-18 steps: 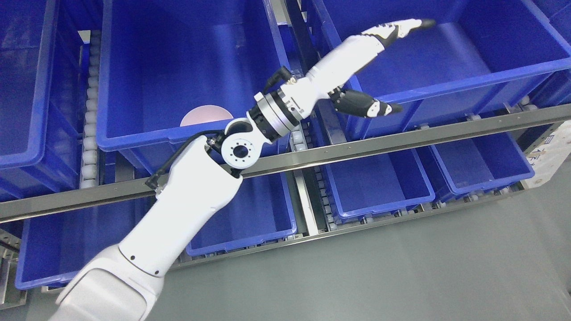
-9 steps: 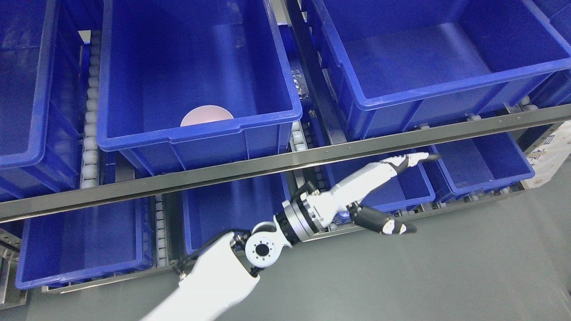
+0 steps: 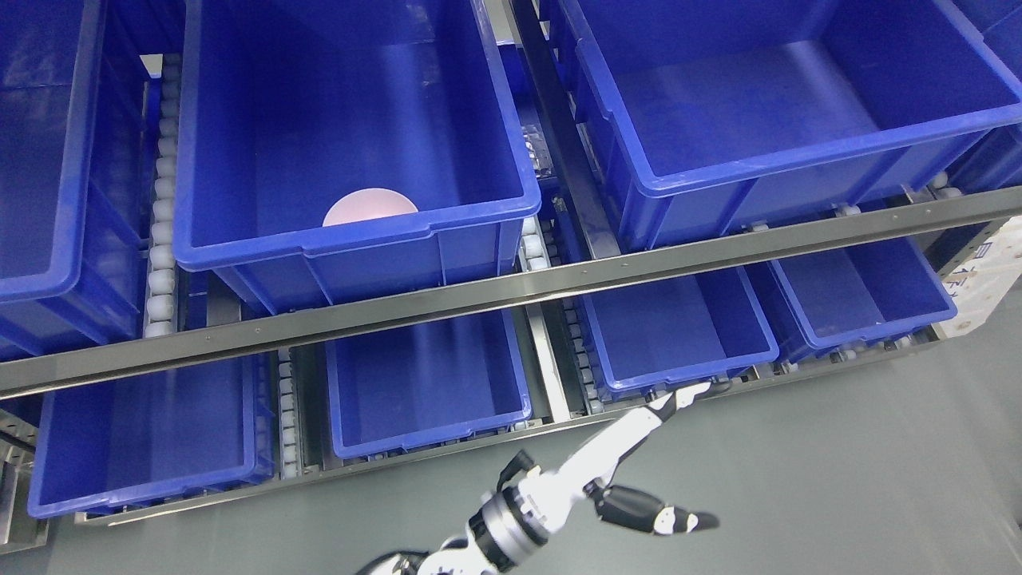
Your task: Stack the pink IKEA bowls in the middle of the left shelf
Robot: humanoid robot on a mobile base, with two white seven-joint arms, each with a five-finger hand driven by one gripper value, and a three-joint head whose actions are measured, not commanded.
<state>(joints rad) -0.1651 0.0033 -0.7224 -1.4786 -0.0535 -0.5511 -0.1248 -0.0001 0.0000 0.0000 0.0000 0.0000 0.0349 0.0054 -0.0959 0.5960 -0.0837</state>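
Pink bowl (image 3: 369,207): sits in the large upper-shelf blue bin (image 3: 351,239), tight against the bin's front wall, at about that wall's middle. Only the upper arc shows above the bin's front rim; whether it is one bowl or a nested stack cannot be told from here.

Handling estimate (judgement, not observed): a stiff plastic bowl, light, smooth and somewhat slippery, not fragile. Best hold is probably the rim, thumb inside and fingers outside, taken on the far side since the near side is crowded by the bin wall. A light bowl may skate along the bin floor if nudged sideways.

Left hand (image 3: 639,471): low in the frame, near the bottom edge, over the grey floor (image 3: 838,479) in front of the lower shelf's front edge. Fingers (image 3: 675,399) extended straight and pointing up-right toward the lower small bin (image 3: 679,375); thumb (image 3: 663,517) splayed off to the right. Hand spread wide, holding nothing, well apart from the bowl.

Right arm: not visible.
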